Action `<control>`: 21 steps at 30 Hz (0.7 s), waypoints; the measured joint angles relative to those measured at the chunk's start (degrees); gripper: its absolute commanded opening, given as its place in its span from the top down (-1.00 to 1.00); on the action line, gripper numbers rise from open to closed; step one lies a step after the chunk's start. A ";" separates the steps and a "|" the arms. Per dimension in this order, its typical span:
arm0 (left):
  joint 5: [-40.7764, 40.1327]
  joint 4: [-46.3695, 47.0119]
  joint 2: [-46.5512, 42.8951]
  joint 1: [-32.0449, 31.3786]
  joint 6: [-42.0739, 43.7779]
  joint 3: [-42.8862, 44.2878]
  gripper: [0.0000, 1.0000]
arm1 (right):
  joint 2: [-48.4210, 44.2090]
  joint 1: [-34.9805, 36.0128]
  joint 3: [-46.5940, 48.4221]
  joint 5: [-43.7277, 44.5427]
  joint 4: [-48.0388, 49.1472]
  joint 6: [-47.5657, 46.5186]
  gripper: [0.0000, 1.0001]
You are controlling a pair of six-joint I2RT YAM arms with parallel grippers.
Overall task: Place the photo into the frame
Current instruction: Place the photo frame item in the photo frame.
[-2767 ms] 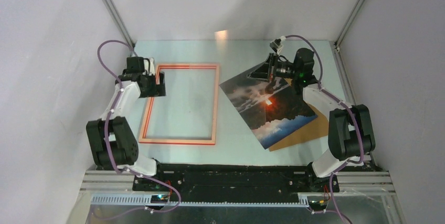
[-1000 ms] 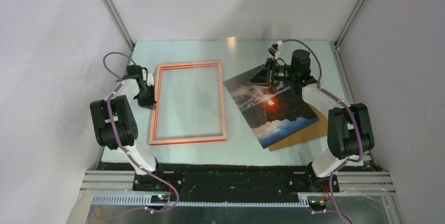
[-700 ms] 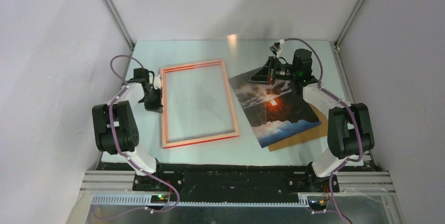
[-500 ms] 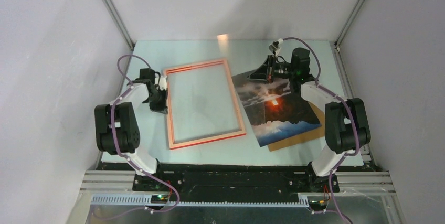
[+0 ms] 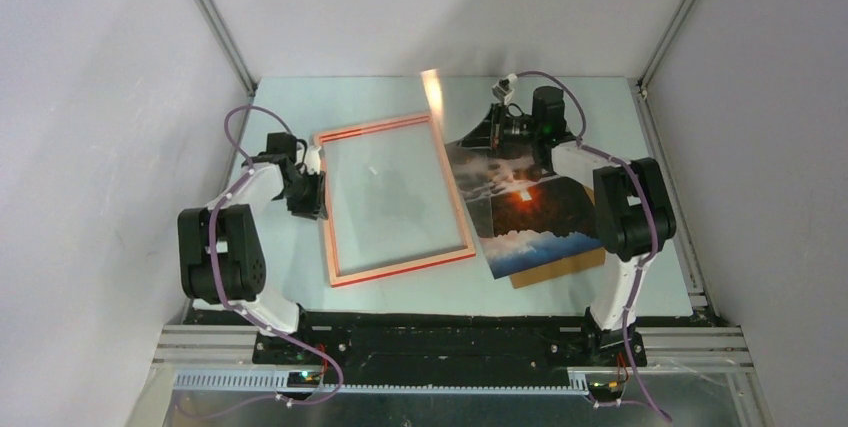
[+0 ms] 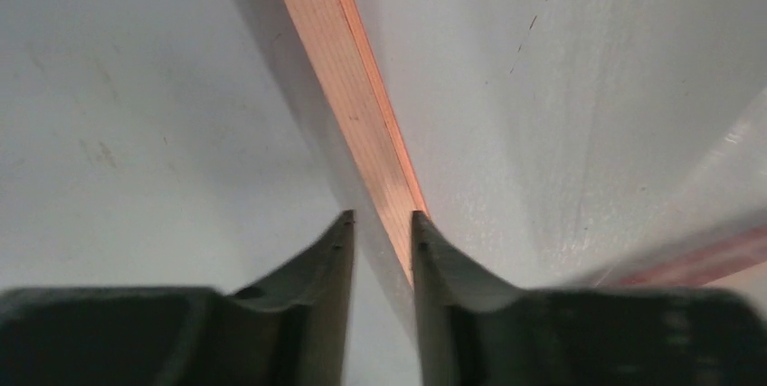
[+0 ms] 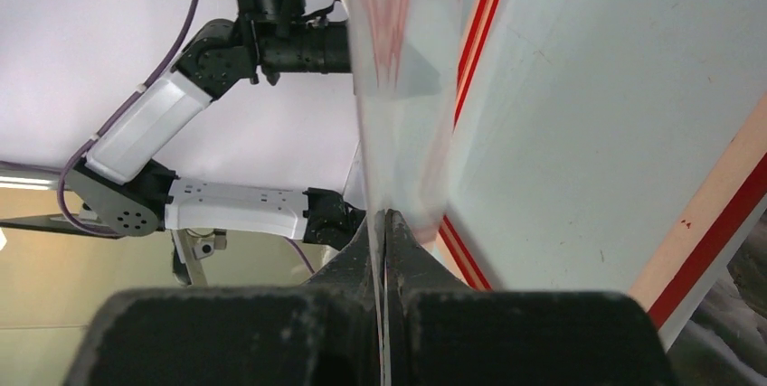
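The frame (image 5: pixel 403 267), red and without a pane, lies tilted on the table's middle. My left gripper (image 5: pixel 312 195) is at its left rail. In the left wrist view the pale rail (image 6: pixel 344 51) runs down to the right fingertip, and the jaws (image 6: pixel 382 216) stand slightly apart with bare table between them. The photo (image 5: pixel 520 209), dark rock with an orange sun, lies right of the frame. My right gripper (image 5: pixel 490 132) is shut on a clear sheet above the table. In the right wrist view the thin sheet (image 7: pixel 398 61) rises edge-on from the shut gripper (image 7: pixel 386 214), with the frame (image 7: pixel 714 232) behind.
A plain brown backing board (image 5: pixel 565 265) lies under the photo's near right side. Pale walls with metal corner posts close in the table (image 5: pixel 600 97) on three sides. The left arm (image 7: pixel 181 124) shows across in the right wrist view.
The frame has slid right toward the photo and turned to a tilt. My left gripper's jaws have parted off the rail. The right gripper has carried the clear sheet left.
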 measured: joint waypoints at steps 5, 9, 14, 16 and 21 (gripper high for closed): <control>-0.66 -0.09 -1.81 0.02 -0.07 0.00 -0.16 | 5.07 1.07 3.02 -0.74 0.39 1.36 1.00; -1.57 -0.11 -3.10 0.42 -0.04 0.00 -0.31 | 9.05 2.01 5.60 -1.25 1.92 3.54 1.00; -2.49 -0.07 -4.24 1.75 -0.07 0.00 -0.40 | 13.79 3.54 8.41 -2.29 6.40 8.68 1.00; -3.13 -0.09 -4.26 2.16 -0.09 0.00 -0.41 | 15.43 4.17 9.68 -2.64 7.39 10.25 1.00; -4.04 0.00 -4.26 2.45 -0.13 0.00 -0.42 | 19.21 5.64 13.33 -3.78 9.40 14.14 1.00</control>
